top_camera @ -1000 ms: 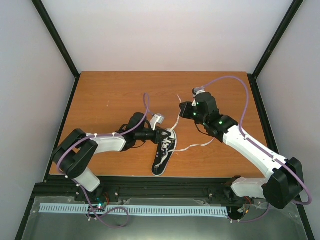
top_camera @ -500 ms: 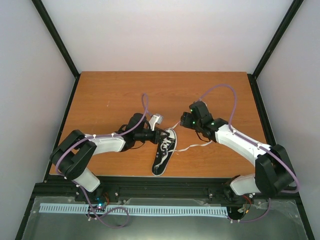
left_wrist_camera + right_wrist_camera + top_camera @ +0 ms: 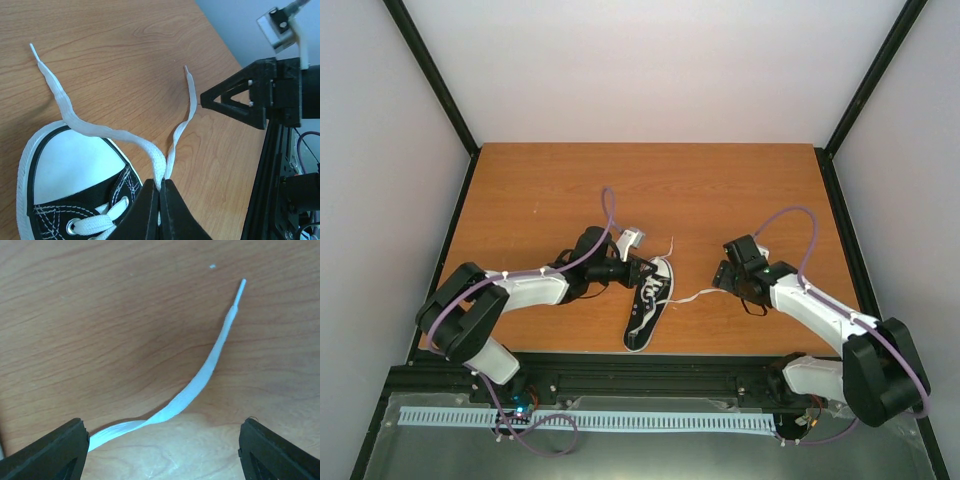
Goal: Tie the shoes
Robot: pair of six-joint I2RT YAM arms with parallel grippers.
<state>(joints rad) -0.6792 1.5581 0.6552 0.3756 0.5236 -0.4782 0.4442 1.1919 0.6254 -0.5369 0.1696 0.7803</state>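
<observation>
Laces are pinched together in the clenched left gripper at the shoe; the right gripper, spread open over one loose end, should probably grasp it next.

Robotics lab test cell. Plain white panels enclose wood-grain tabletop on three sides, black frame posts at the corners. White-and-black left arm and right arm mounted by black rail at near edge. Purple cables loop along arms. Slotted white cable duct runs below rail.
</observation>
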